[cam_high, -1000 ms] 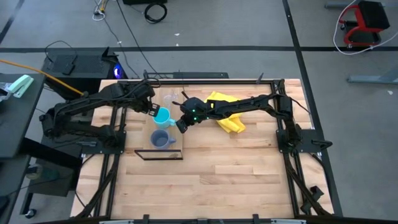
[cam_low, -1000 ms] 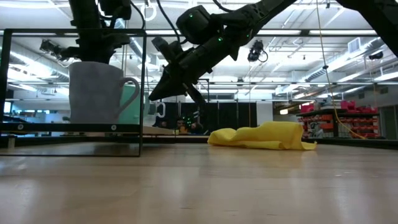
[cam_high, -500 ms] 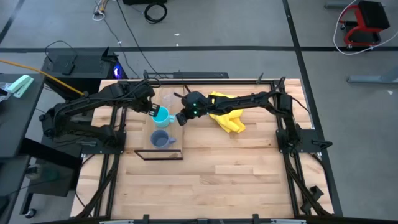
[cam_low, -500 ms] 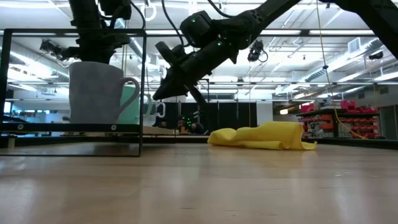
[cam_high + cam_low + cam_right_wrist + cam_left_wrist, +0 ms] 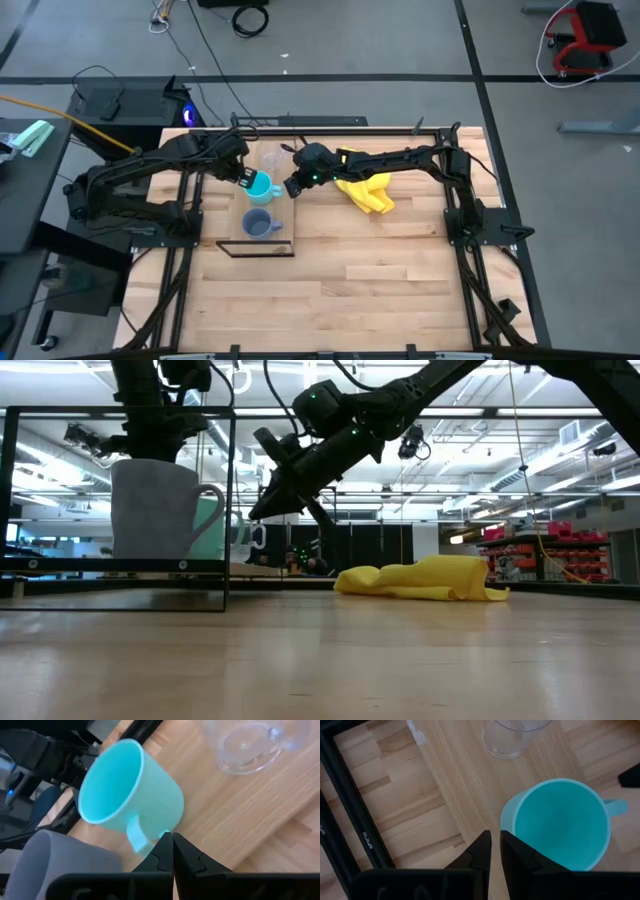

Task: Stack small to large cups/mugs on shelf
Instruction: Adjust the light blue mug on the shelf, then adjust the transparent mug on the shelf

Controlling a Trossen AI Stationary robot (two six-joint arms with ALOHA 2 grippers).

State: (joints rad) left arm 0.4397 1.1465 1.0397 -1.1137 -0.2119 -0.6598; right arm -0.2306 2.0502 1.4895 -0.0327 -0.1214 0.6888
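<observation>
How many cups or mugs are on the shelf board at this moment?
3. The clear glass cup stands at the board's far end, the cyan mug in the middle beside the left gripper, and the dark blue-grey mug at the near, black-framed end.

A bright cyan mug (image 5: 260, 186), a blue-grey mug (image 5: 259, 224) and a clear glass cup (image 5: 270, 157) share a light-wood shelf (image 5: 285, 215); a yellow cloth (image 5: 367, 188) lies beside.
</observation>
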